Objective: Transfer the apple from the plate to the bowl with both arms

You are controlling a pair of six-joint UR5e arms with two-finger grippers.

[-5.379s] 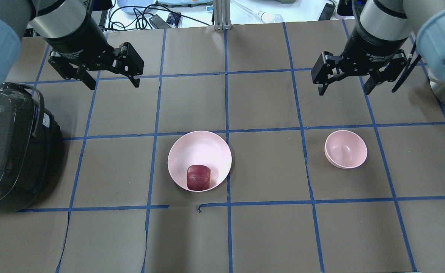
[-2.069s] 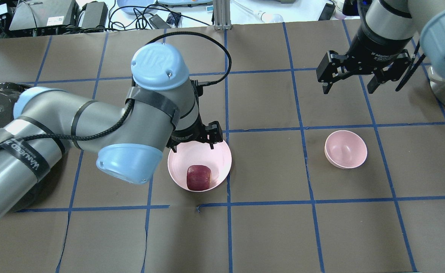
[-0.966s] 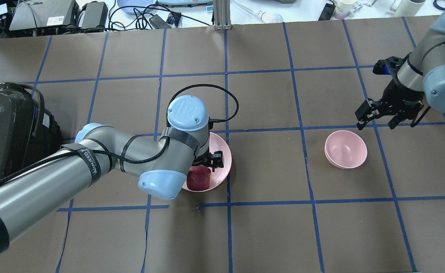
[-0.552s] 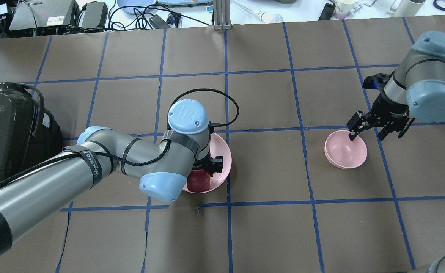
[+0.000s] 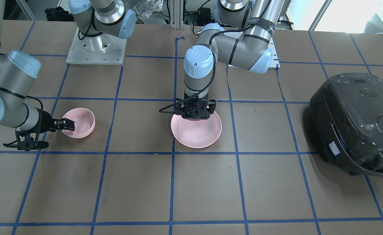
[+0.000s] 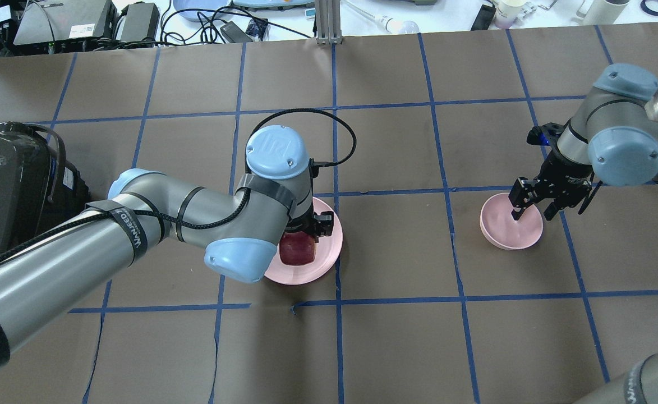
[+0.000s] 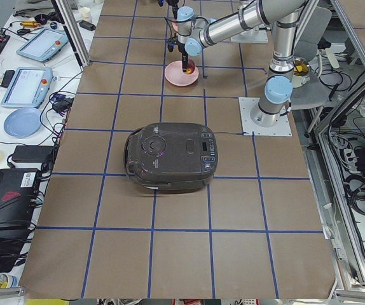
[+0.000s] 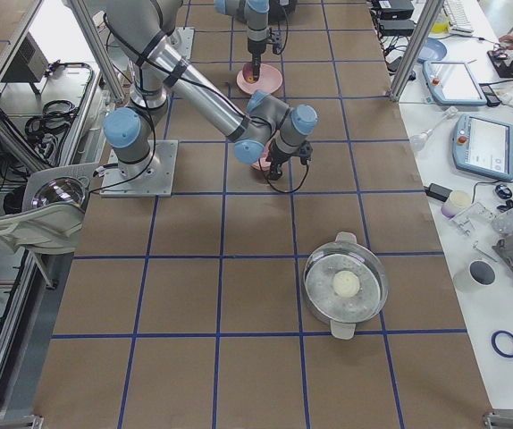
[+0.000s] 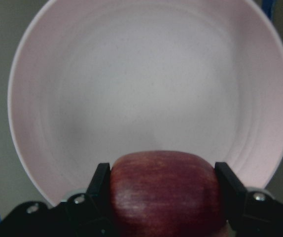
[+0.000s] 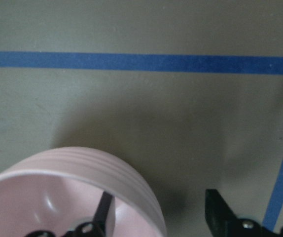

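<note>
The dark red apple sits between the fingers of my left gripper, and both pads press its sides. It is low over the near side of the pale pink plate. In the overhead view the apple shows partly under the left wrist, on the plate. My right gripper is open and straddles the rim of the small pink bowl. One finger is inside the bowl and the other finger is outside it.
A black rice cooker stands at the table's left end. A lidded metal pot stands at the right end. Cables and devices lie beyond the far edge. Blue tape lines grid the brown table.
My left arm came down from the far left onto the plate and closed around the apple, which has shifted a little toward the plate's middle. My right gripper came down over the bowl's rim.
</note>
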